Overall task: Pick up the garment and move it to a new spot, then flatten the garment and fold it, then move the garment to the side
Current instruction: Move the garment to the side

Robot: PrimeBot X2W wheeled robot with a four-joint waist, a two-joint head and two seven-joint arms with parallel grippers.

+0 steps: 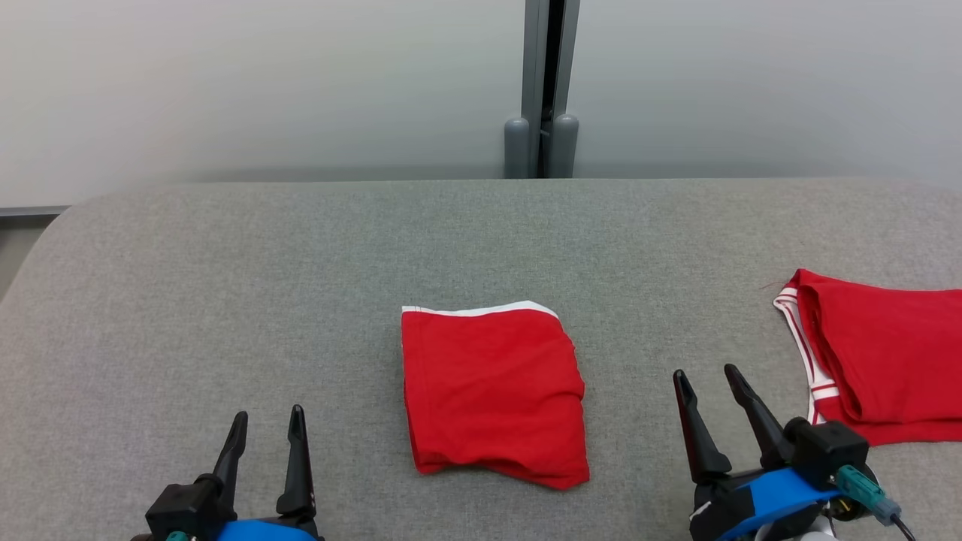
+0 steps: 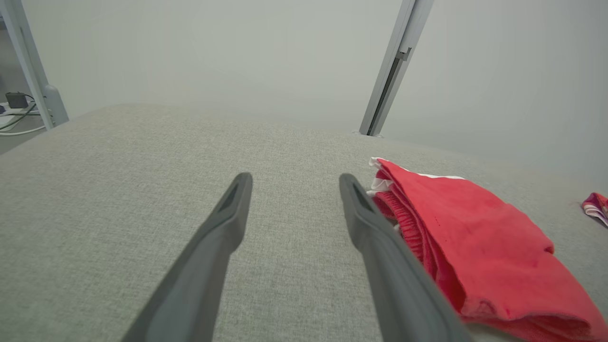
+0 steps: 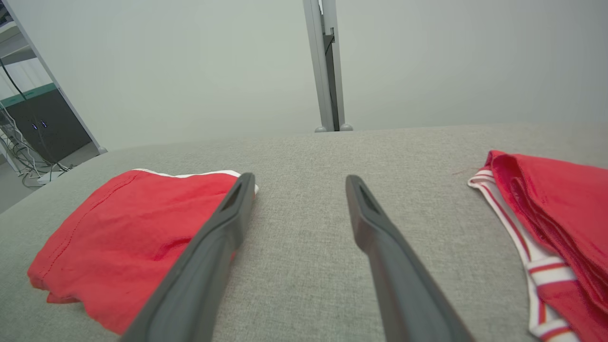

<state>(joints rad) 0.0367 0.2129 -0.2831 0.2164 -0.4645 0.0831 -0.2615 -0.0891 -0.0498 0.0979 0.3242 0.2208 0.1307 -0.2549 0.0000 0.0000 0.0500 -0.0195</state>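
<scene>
Two tools sit low in the head view. The left tool (image 1: pixel 268 412) is at 7 o'clock and the right tool (image 1: pixel 705 371) at 5 o'clock. Each has its two dark fingers (image 1: pixel 297 458) spread apart, with nothing between them, so four fingers in all stand empty above the desk (image 1: pixel 225 300). There are two red garments. The folded garment (image 1: pixel 492 391) lies flat near the middle of the desk, between the tools and clear of both. It is a rough square with a white band along its 12 o'clock edge and loose layered edges at 6 o'clock. From the left tool it lies toward 2 o'clock, and in the left wrist view it sits just beside that tool's right finger. From the right tool it lies toward 9 o'clock. The second garment (image 1: pixel 887 353) lies at 3 o'clock in the head view, partly cut off by the frame edge. It has a red-and-white striped band along its 9 o'clock side and is close to the right tool, though I cannot tell whether they touch. At 12 o'clock one grey post (image 1: pixel 543 90) with two rounded feet rises behind the desk against a pale wall (image 1: pixel 225 90). Bare grey cloth lies between each tool and the folded garment.
</scene>
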